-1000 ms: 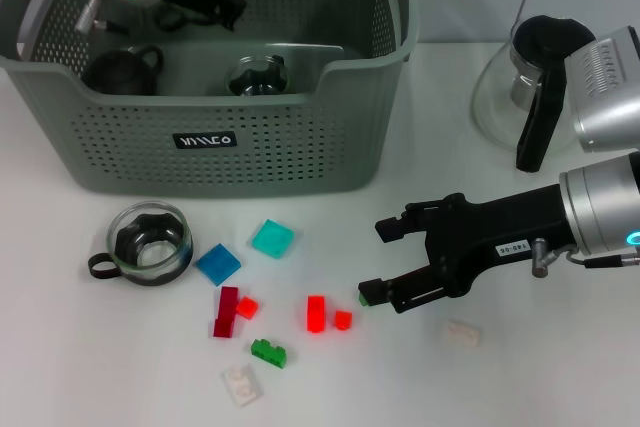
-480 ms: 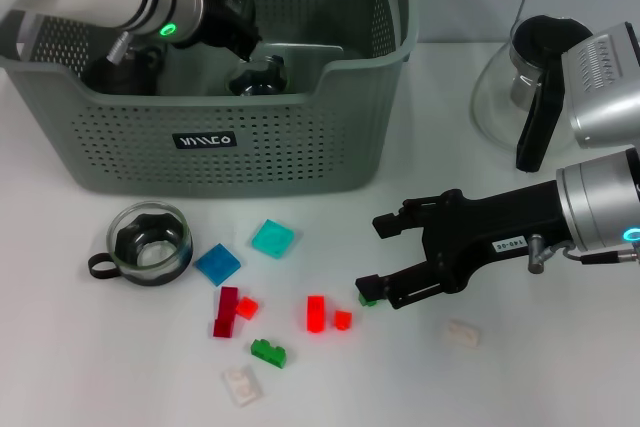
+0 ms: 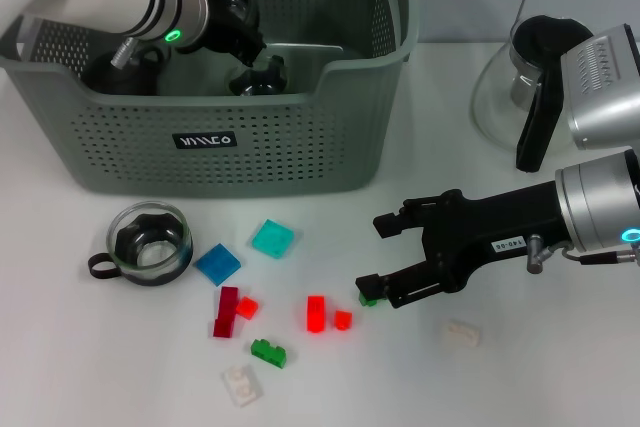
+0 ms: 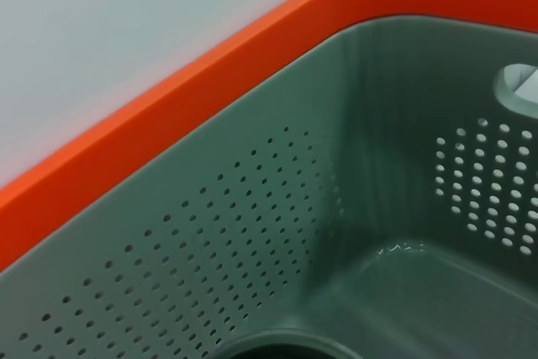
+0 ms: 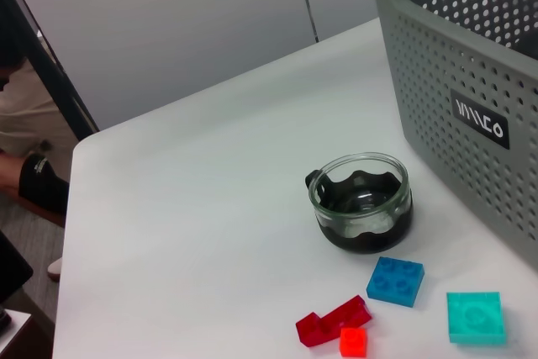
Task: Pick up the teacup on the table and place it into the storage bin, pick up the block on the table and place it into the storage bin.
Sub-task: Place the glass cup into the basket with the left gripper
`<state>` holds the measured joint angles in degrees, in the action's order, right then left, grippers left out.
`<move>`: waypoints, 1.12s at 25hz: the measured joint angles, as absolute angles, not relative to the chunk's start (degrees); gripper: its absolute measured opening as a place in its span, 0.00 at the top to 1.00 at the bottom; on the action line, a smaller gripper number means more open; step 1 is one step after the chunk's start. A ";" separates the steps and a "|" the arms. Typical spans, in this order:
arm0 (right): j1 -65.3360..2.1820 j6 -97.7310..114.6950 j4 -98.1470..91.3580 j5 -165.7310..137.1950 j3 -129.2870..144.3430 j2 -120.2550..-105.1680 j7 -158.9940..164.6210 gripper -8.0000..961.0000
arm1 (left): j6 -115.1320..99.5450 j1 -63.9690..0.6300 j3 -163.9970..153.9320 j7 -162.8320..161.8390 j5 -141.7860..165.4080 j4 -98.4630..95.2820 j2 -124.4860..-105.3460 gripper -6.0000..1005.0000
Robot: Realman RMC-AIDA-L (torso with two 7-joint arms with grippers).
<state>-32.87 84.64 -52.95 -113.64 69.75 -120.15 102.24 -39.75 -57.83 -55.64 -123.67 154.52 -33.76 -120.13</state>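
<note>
A glass teacup [image 3: 150, 243] with a dark inside stands on the table left of the loose blocks; it also shows in the right wrist view [image 5: 361, 203]. The grey-green storage bin [image 3: 280, 147] holds two dark cups [image 3: 258, 75]. My left gripper [image 3: 238, 22] hangs inside the bin just above one of them. My right gripper [image 3: 378, 257] is open low over the table, its lower fingertip well above a small green block [image 3: 368, 297]. Red blocks [image 3: 316, 313] lie just left of it. The left wrist view shows only the bin's perforated wall [image 4: 252, 233] and orange rim, and the rim of a held cup at the bottom edge.
A blue block [image 3: 217, 264], teal block [image 3: 272, 238], dark red block [image 3: 227, 310], green block [image 3: 268, 351] and white blocks [image 3: 241, 384] are scattered in front of the bin. A glass carafe [image 3: 530, 87] with a black handle stands at the back right.
My left arm has come down and to the right, deeper into the bin. The right gripper has crept slightly left toward the small green block.
</note>
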 joint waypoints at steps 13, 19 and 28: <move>-32.95 84.34 -52.91 -113.64 69.79 -120.15 102.21 0.02 | -38.33 -56.53 -56.87 -123.76 154.69 -35.29 -121.22 0.65; -32.83 84.30 -52.91 -113.64 69.79 -120.15 102.17 0.02 | -39.88 -55.75 -56.51 -124.20 154.25 -37.55 -121.25 0.53; -32.69 84.28 -52.91 -113.66 69.78 -120.04 102.13 0.02 | -45.33 -53.84 -56.75 -125.33 154.67 -43.45 -121.52 0.19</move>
<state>-32.69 84.28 -52.91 -113.66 69.78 -120.04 102.13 -45.33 -53.84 -56.75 -125.33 154.67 -43.45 -121.52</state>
